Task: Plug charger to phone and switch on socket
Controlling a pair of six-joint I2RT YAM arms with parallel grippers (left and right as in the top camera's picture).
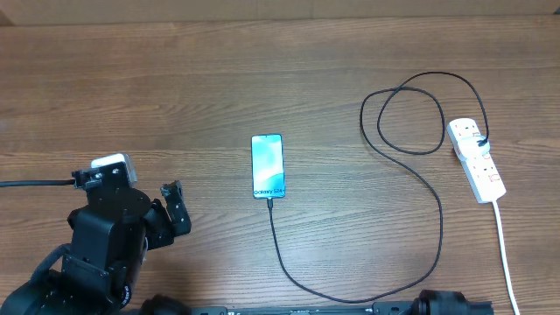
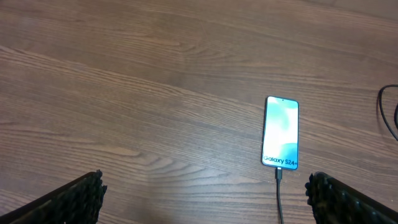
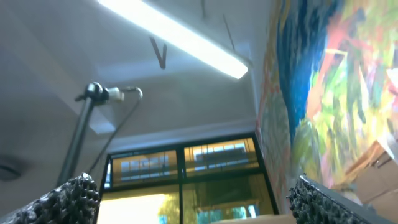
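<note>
The phone (image 1: 267, 165) lies face up at the table's middle, teal screen lit, and also shows in the left wrist view (image 2: 282, 132). The charger cable (image 1: 437, 219) runs from the phone's near end in a wide loop to the white socket strip (image 1: 477, 160) at the right. Its plug tip (image 2: 279, 175) sits against the phone's near edge. My left gripper (image 1: 173, 210) is open and empty, left of the phone and nearer the front; its fingers frame the bare wood (image 2: 205, 202). My right gripper (image 3: 199, 205) is open and empty, pointing up at the ceiling.
The strip's white cord (image 1: 506, 254) runs to the front right edge. The cable makes a double loop (image 1: 411, 114) left of the strip. The right arm's base (image 1: 446, 304) sits at the front edge. Bare wood lies between my left gripper and the phone.
</note>
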